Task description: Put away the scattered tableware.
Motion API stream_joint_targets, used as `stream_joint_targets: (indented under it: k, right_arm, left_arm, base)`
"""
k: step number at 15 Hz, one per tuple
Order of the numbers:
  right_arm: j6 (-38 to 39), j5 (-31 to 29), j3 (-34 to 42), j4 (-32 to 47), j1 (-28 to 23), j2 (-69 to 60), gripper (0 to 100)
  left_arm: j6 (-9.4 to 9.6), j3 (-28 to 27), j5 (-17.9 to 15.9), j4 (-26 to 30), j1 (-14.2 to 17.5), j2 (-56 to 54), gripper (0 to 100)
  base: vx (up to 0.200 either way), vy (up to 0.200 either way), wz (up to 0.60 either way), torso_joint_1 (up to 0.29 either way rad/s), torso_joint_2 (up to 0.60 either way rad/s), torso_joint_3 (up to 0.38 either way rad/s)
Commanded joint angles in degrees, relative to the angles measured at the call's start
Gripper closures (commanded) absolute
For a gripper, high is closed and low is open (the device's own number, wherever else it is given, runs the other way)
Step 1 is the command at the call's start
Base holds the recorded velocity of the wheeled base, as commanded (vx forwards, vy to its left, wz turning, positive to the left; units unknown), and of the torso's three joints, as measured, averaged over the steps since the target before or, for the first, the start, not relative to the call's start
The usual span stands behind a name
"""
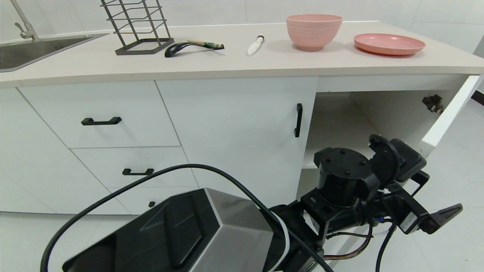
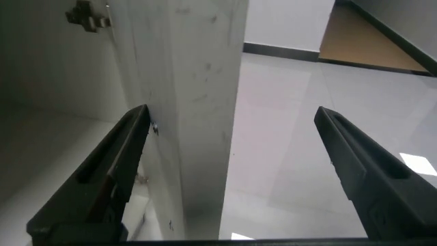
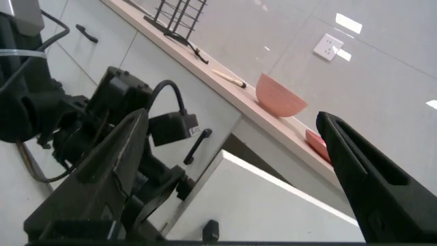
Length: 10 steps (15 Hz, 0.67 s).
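Observation:
On the counter stand a pink bowl (image 1: 314,31) and a pink plate (image 1: 389,43) at the right. A white-handled utensil (image 1: 255,45), a black spoon (image 1: 181,48) and chopsticks (image 1: 204,43) lie toward the middle. My left gripper (image 2: 232,115) is open, low by the cabinet, its fingers either side of the edge of the open cabinet door (image 2: 198,102); one finger (image 1: 444,214) pokes out at lower right. My right gripper (image 3: 232,117) is open and empty, looking from farther out at the bowl (image 3: 280,97), the plate (image 3: 315,145) and the left arm.
A black wire rack (image 1: 140,26) stands left of the spoon, with a sink (image 1: 34,51) at the far left. The open door (image 1: 450,113) swings out at the right, baring a hollow cabinet. Closed drawers and a door with black handles (image 1: 298,120) fill the front.

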Motion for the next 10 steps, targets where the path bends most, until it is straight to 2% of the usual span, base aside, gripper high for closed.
stream_joint_targets:
  k: [1, 6, 10]
  right_arm:
    - [0.0, -0.1, -0.1, 0.0, 0.0, 1.0, 0]
    - [0.0, -0.1, -0.3, 0.0, 0.0, 0.6, 0]
    - [0.0, -0.1, -1.3, -0.1, 0.0, 0.1, 0]
  left_arm:
    - [0.02, -0.3, 0.0, 0.0, -1.0, 1.3, 0]
    - [0.02, -1.2, -0.3, 0.0, -2.2, 3.2, 0]
    - [0.02, -5.1, -0.4, -0.2, -3.7, 5.6, 0]
  base:
    - [0.0, 0.0, 0.0, 0.0, 0.0, 0.0]
    - [0.0, 0.0, 0.0, 0.0, 0.0, 0.0]
    - [0.0, 0.0, 0.0, 0.0, 0.0, 0.0]
